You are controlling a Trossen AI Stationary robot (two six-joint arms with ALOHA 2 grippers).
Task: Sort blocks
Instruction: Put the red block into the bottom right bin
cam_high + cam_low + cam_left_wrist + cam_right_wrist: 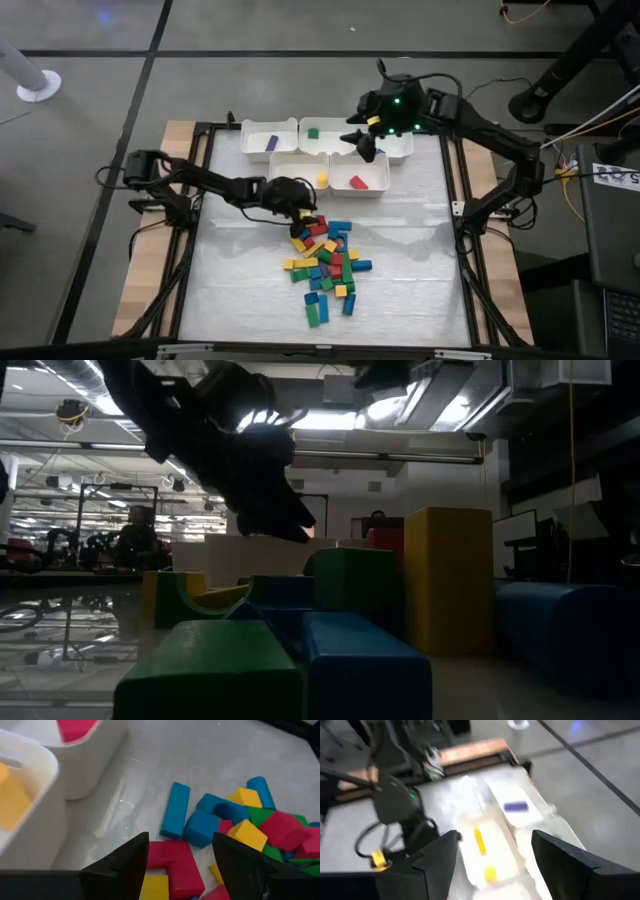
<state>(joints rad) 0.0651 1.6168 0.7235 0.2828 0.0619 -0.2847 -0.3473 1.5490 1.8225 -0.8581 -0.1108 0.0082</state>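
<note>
Blocks (325, 268) heaped, pointing every way.

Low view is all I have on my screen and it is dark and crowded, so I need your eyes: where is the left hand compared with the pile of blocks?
Observer: From above, the left hand hangs open over the pile of blocks, at its edge nearest the bins.
Operator: What lies right under it?
Observer: In the left wrist view a red block lies between the fingers, with a yellow block against it.
Operator: And the right hand?
Observer: The right hand is open over the white bins, holding nothing.
Operator: Anything sorted yet?
Observer: Yes: separate bins hold a purple block, a green block, a yellow one and a red one.
</note>
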